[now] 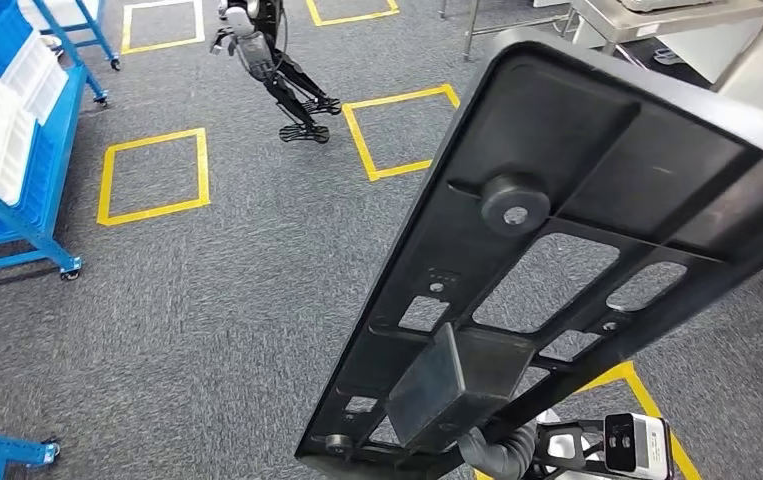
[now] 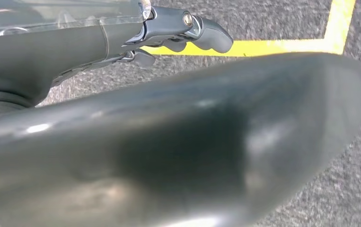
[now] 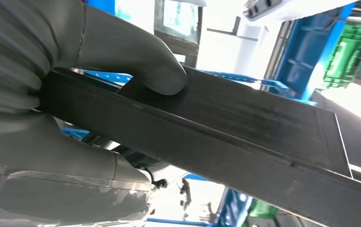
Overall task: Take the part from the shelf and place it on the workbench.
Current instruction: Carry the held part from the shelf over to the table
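I'm carrying the part (image 1: 577, 250), a long black moulded panel, and in the head view it is running from the lower middle of the frame up to the upper right, tilted, well above the grey carpet floor (image 1: 207, 300). I'm judging it to be stiff plastic, light for its length but awkward: that much overhang will be levering against whichever edge I'm holding, so I'd be keeping the hold on the thick rim rather than on the thin webs between the cut-outs. The finish is looking smooth and a little glossy, so it may be slipping under a loose hold.

Its underside is facing the camera: ribs, a round boss, several rectangular and rounded openings, and a boxy block near the lower end.

My right hand (image 3: 65, 94) is gripping the part's edge, thumb (image 3: 154, 71) pressing on one face and the rest wrapping beneath. My left hand (image 2: 178, 28) is sitting just beside the part's rounded surface; it is open, not closing on it.

A blue shelf (image 1: 17, 150) is standing at the left of the head view, and yellow floor markings (image 1: 152, 175) are lying on the carpet.
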